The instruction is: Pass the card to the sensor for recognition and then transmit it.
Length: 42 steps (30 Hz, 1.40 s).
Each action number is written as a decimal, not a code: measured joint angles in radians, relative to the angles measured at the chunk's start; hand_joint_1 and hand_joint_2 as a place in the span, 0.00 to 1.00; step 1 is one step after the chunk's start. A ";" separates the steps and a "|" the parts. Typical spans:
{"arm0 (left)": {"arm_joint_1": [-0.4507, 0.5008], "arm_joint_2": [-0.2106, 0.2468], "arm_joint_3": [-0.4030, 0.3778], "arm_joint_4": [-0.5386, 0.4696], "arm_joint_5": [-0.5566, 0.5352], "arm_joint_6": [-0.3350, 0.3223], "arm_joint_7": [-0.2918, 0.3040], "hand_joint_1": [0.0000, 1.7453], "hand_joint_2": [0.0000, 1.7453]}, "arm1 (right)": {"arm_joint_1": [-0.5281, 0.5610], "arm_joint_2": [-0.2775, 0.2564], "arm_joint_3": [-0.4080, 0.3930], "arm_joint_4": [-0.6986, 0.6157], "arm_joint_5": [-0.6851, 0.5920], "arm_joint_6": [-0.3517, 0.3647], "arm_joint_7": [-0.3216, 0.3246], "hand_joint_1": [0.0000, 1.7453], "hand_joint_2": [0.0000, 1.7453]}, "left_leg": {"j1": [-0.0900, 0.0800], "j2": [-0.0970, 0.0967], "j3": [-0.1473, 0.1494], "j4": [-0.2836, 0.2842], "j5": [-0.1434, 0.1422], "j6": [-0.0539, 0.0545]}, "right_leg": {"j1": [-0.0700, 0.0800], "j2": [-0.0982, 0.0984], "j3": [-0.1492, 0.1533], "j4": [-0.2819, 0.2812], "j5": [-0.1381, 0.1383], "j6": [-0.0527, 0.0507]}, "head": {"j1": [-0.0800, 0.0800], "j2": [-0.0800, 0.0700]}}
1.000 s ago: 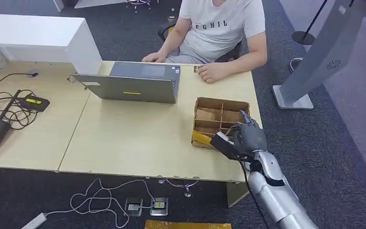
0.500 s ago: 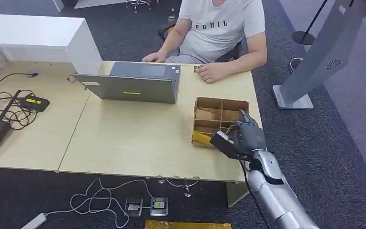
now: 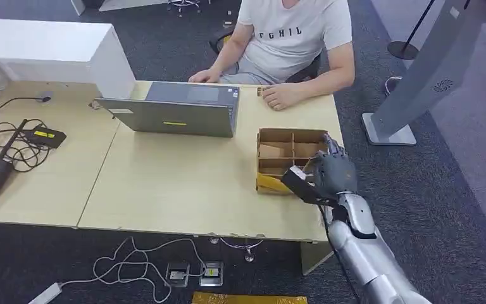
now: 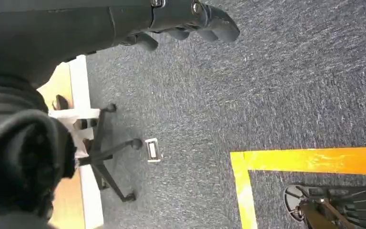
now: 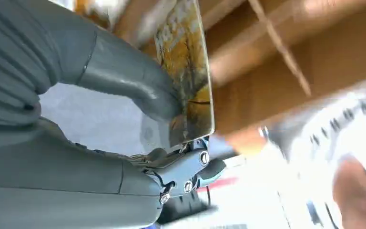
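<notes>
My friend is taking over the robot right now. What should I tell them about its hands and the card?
Right hand: over the cardboard box at the table's right end, pinching the yellow card between thumb and fingers.
Left hand: hangs by the robot's side above the carpet, holding nothing.
Done: card is gripped.
Left: show it to the sensor, then pass it on. A person sits across the table, behind the laptop.

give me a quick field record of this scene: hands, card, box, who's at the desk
right robot hand: over the near right part of the divided box, thumb pressing a yellow card
left robot hand: hangs over grey carpet, holds nothing
cardboard box: open, divided, on the desk's right end
laptop: open, facing the person
person: seated at the desk's far side
</notes>
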 joint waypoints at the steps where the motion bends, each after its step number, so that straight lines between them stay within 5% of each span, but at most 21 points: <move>1: 0.000 0.000 0.000 0.000 0.000 0.000 0.000 0.00 0.00 | -0.009 -0.005 -0.003 -0.015 0.010 -0.013 -0.003 1.00 1.00 | 0.000 0.000 0.000 0.000 0.000 0.000 | 0.000 0.000 0.000 0.000 0.000 0.000 | 0.000 0.000; 10: 0.001 0.005 0.000 0.000 -0.006 -0.001 -0.011 0.00 0.00 | -0.119 -0.066 -0.068 -0.178 0.061 0.006 -0.021 1.00 1.00 | 0.000 0.000 0.000 0.000 0.000 0.000 | 0.000 0.000 0.000 0.000 0.000 0.000 | 0.000 0.000; 20: 0.001 0.005 0.000 0.000 0.000 0.003 -0.008 0.00 0.00 | -0.131 -0.069 -0.085 -0.251 0.074 -0.015 -0.039 1.00 1.00 | 0.000 0.000 -0.001 0.000 0.000 0.000 | 0.000 0.000 0.000 0.000 0.000 0.000 | 0.000 0.000; 42: -0.001 0.013 0.000 0.000 -0.069 -0.018 -0.011 0.00 0.00 | -0.310 0.001 -0.083 0.105 0.119 -0.112 -0.066 1.00 1.00 | 0.000 0.000 -0.002 0.000 0.000 0.000 | 0.000 -0.001 -0.001 0.000 0.000 0.000 | -0.001 0.000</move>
